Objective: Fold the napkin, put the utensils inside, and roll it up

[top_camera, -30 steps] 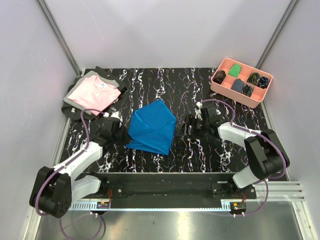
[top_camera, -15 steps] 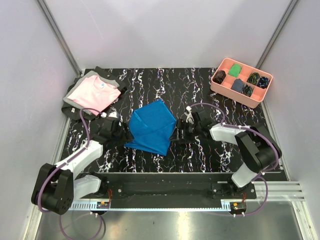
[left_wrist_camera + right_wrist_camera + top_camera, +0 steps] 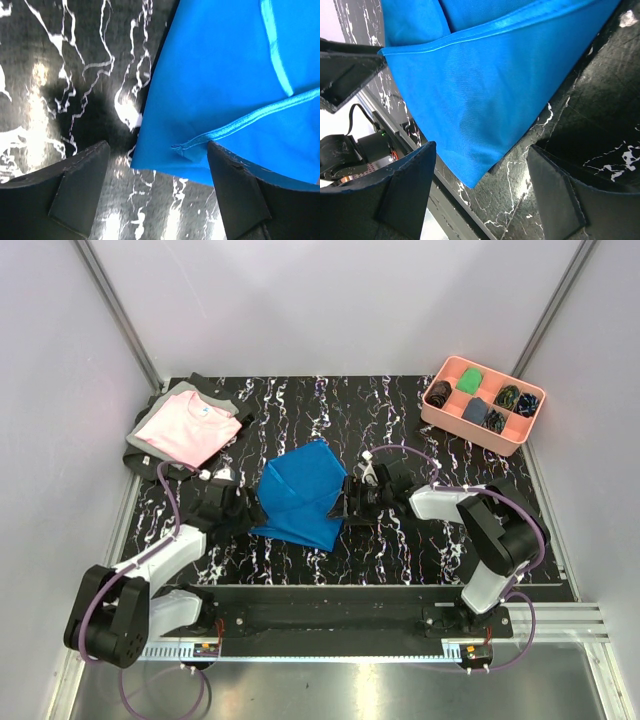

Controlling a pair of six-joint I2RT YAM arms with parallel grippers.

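1. Between the fingers of the left gripper (image 3: 157, 150) I see a wide gap: jaws apart, nothing clamped. A hemmed corner of the napkin (image 3: 225, 75) lies flat on the table (image 3: 60, 75) in that gap, closer to the finger on the picture's right side.
2. Right gripper (image 3: 481, 150): jaws likewise apart, gripping nothing. A folded point of the blue cloth lies between its fingers. Whether either pad touches the cloth I cannot tell.
3. Overhead view: the left gripper sits at the cloth's near-left edge and the right gripper at its right corner. The napkin lies mid-table between them, folded into a rough kite shape.
4. Key relation: the kite's long axis runs from the far side toward the arm bases, slightly tilted, and the arms flank it across the short axis. The cloth lies inboard of each gripper. Neither arm is clearly nearer, as both are right at the edge.
5. Utensils: I find none in any view.
6. Judgement: we are at the folding stage. Any grasp would close on the hem directly between the fingers. The satin looks slippery and thin, so I expect a low, firm pinch is needed.
7. Farther out: pink shirt (image 3: 188, 425) at far left and tray (image 3: 480, 436) at far right, both well apart from the work.
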